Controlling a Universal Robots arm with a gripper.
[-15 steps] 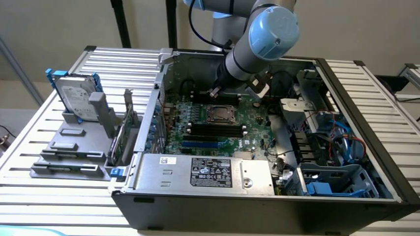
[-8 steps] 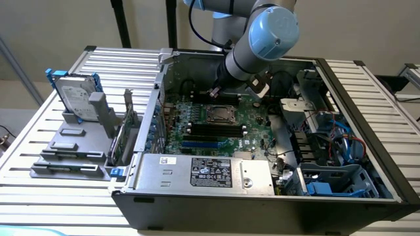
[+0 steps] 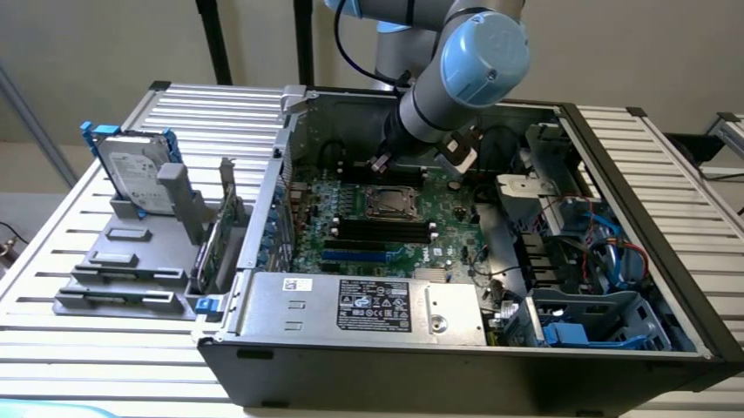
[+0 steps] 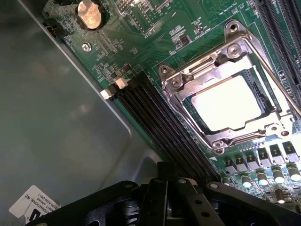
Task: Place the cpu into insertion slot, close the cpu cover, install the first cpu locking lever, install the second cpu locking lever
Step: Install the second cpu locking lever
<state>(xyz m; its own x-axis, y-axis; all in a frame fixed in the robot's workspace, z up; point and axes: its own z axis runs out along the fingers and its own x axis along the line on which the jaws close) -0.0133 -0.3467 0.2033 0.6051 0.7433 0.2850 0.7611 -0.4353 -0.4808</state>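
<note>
The cpu [image 4: 228, 103], with a bright silvery top, lies flat in the insertion slot [image 4: 194, 107] on the green board. The cpu cover [image 4: 188, 77], a silver metal frame, lies down around the chip, whose top shows through the window. A thin metal lever rod [image 4: 186, 117] runs along one side of the frame. My gripper [image 4: 171, 190] is shut with nothing held, hovering above the board beside the black memory slots [image 4: 160, 117], a short way off the socket. In the exterior view the arm [image 3: 459, 78] hangs over the case just behind the socket [image 3: 388, 202].
The open computer case [image 3: 651, 226] walls in the board. A power supply [image 3: 372, 305] sits at the front, and cables with a blue drive cage [image 3: 581, 322] at the exterior view's right. A hard drive [image 3: 138, 170] stands on a grey holder at the left. A coin battery [image 4: 89, 13] is on the board.
</note>
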